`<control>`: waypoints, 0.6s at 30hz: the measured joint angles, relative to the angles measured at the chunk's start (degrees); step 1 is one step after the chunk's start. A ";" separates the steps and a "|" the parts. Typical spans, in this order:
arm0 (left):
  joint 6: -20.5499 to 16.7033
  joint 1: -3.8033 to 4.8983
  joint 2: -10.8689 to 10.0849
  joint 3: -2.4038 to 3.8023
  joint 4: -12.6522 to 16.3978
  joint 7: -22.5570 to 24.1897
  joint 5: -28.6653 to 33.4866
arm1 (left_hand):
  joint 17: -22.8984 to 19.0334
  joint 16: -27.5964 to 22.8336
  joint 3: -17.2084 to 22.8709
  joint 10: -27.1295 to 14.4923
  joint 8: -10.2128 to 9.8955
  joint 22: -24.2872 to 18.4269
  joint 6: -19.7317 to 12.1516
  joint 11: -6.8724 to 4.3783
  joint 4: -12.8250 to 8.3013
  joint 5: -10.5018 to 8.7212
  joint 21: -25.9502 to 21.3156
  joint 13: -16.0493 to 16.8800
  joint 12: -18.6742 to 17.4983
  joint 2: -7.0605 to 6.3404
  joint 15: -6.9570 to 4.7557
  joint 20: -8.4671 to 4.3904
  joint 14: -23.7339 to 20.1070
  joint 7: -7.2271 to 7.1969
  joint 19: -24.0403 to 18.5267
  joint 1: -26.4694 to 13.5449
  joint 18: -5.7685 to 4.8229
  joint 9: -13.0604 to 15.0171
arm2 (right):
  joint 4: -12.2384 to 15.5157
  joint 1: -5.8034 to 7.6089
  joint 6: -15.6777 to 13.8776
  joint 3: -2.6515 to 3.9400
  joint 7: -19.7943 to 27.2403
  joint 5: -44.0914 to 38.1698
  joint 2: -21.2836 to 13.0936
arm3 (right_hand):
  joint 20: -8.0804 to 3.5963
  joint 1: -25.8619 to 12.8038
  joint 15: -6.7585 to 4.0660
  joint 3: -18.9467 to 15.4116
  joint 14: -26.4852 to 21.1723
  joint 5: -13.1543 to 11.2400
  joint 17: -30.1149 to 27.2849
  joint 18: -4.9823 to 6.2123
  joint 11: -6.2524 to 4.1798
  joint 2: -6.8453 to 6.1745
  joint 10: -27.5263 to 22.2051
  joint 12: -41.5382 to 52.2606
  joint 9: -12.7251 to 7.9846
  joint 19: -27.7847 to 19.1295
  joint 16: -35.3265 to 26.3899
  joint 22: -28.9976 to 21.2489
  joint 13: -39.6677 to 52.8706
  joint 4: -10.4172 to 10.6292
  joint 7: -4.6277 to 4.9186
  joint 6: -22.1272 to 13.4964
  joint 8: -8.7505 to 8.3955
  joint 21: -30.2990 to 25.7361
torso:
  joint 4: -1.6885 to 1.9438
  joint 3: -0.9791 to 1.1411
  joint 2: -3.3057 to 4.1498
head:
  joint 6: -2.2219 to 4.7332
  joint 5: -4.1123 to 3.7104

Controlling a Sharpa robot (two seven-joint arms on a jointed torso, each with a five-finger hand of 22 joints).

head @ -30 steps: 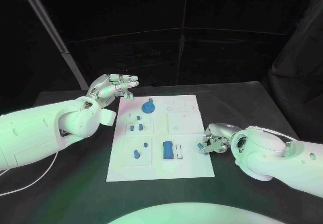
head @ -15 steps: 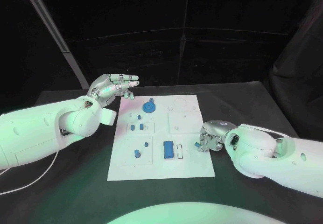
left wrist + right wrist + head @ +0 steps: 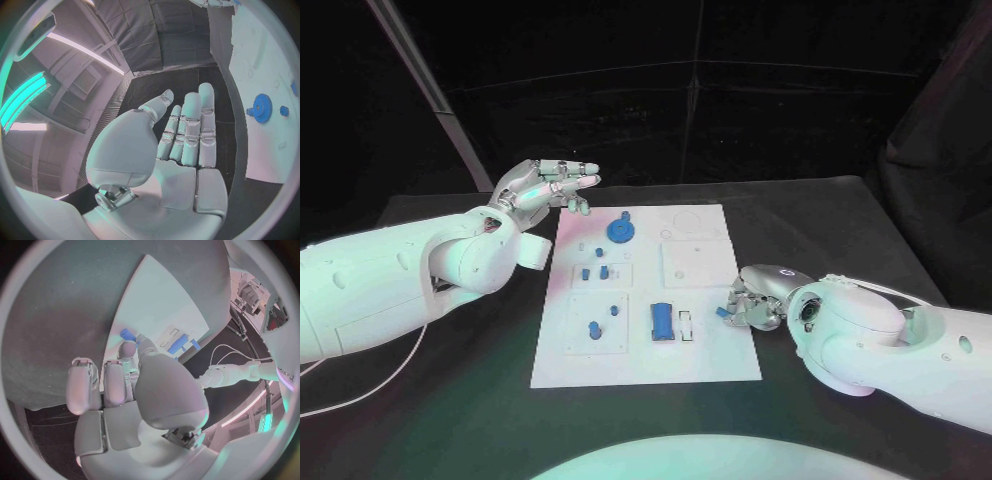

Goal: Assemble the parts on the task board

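At the upper left of the head view the left hand (image 3: 545, 183) hangs over the desk (image 3: 444, 400) just off the far left corner of the board (image 3: 646, 360); its fingers are spread and straight, holding nothing; the left wrist view shows the same flat, open palm (image 3: 181, 150). In the middle of the frame lies the white board; near its top sits a blue gear (image 3: 620, 232); below that two small blue pegs (image 3: 593, 272) stand in a square recess; lower left lie two more small pieces (image 3: 596, 329); lower middle a blue block (image 3: 659, 321) lies beside a white slot. At the board's right edge, right of centre, the right hand (image 3: 759, 305) pinches a small blue part (image 3: 724, 312) at its fingertips, the other fingers curled in; the right wrist view shows that part (image 3: 127, 333) held over the board's edge. The part looks like hard, light moulded plastic; probably stiff and a little slick; a fingertip pinch across its short sides seems the sensible hold, since there is little surface to grip and it could twist or slip out.
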 measured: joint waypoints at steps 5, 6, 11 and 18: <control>0.02 -0.01 0.02 -0.01 -0.01 -0.02 0.00 | 0.00 0.00 0.00 0.00 0.00 0.00 0.00 0.00 0.00 0.00 0.00 0.00 0.00 0.00 0.00 0.00 0.00 0.00 0.00 0.00 0.00 0.00 | 0.82 -0.03 -2.98 0.00 0.25 3.33 -0.21 | 0.00 -2.13 0.00 1.92 0.00 0.22 0.36 0.00 0.01 -1.52 0.44 0.28 -0.03 0.00 0.22 0.00 0.37 1.29 -0.11 0.62 -0.59 0.24 | 0.01 0.00 0.00 | 0.01 0.12; 0.02 -0.02 0.03 -0.01 -0.01 -0.02 0.00 | 0.00 0.00 0.00 0.00 0.00 0.00 0.00 0.00 0.00 0.00 0.00 0.00 0.00 0.00 0.00 0.00 0.00 0.00 0.00 0.00 0.00 0.00 | 0.99 -0.02 -3.86 0.01 0.41 4.31 -0.23 | 0.00 -2.50 0.00 2.21 0.00 0.26 0.46 0.00 -0.08 -1.88 0.52 0.40 -0.03 0.00 0.28 0.00 0.48 1.53 -0.12 0.64 -0.77 0.24 | 0.01 0.00 0.00 | 0.01 0.14; 0.03 -0.02 0.03 -0.01 -0.01 -0.04 0.00 | 0.00 0.00 0.01 0.00 0.00 0.01 0.00 0.00 0.00 0.00 0.00 0.00 0.00 0.00 0.00 0.00 0.00 0.00 0.00 0.00 0.00 0.00 | 1.36 0.00 -6.84 0.02 1.43 8.41 0.05 | 0.00 -3.73 0.00 3.33 0.00 0.50 0.71 0.00 0.12 -3.10 0.74 0.68 -0.24 0.00 0.29 0.00 0.84 2.53 -0.11 1.03 -1.08 0.24 | 0.01 -0.03 0.00 | -0.07 0.32; 0.04 -0.03 0.02 -0.01 0.05 -0.06 0.00 | 0.01 0.00 0.01 0.00 0.00 0.01 0.00 0.00 0.00 0.00 0.00 0.00 0.00 0.00 0.00 0.00 0.00 0.00 0.00 0.00 0.00 0.00 | 1.18 0.00 -8.68 0.02 2.85 13.61 0.99 | 0.01 -5.15 0.00 4.38 0.00 0.54 1.16 0.00 0.13 -4.06 1.13 1.34 -0.33 0.43 0.83 0.00 1.40 3.45 -0.18 1.66 -1.15 0.64 | 0.01 -0.06 0.04 | -0.23 0.52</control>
